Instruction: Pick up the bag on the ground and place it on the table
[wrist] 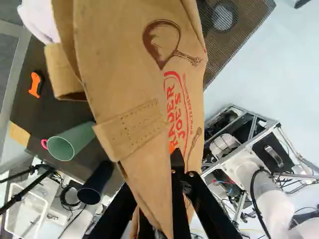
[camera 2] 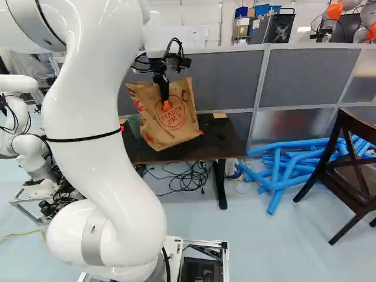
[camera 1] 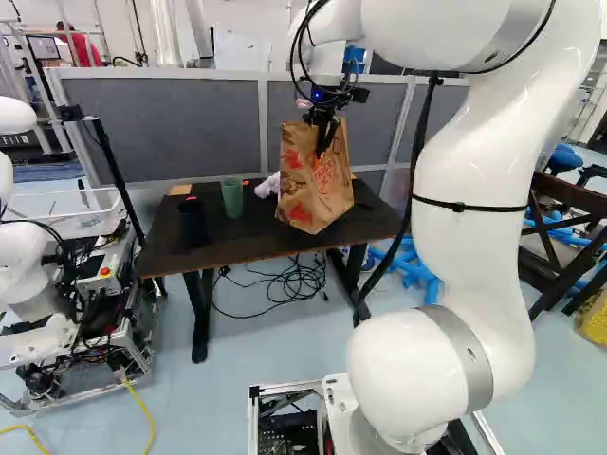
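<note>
My gripper [camera 1: 323, 150] is over the table [camera 1: 256, 245], shut on the brown paper bag [camera 1: 318, 194] near its upper part. In the right base view the bag [camera 2: 171, 126] slants, its lower end in front of the tabletop [camera 2: 218, 140]; whether it touches the table I cannot tell. Seen from the wrist, the bag [wrist: 129, 74] runs between the fingers of the gripper [wrist: 173, 155] and stretches far ahead of them, its folded handle strip facing the camera. The bag hides part of the fingers and much of the tabletop.
Left of the bag in the left base view, a green cup [camera 1: 232, 196], a dark cup [camera 1: 193, 221] and a white cloth [camera 1: 268, 186] lie or stand on the table. Grey partitions [camera 1: 171, 128] rise behind. Another robot [camera 1: 28, 265] is at the left; blue tubes [camera 2: 288, 167] and a chair [camera 2: 346, 170] are right.
</note>
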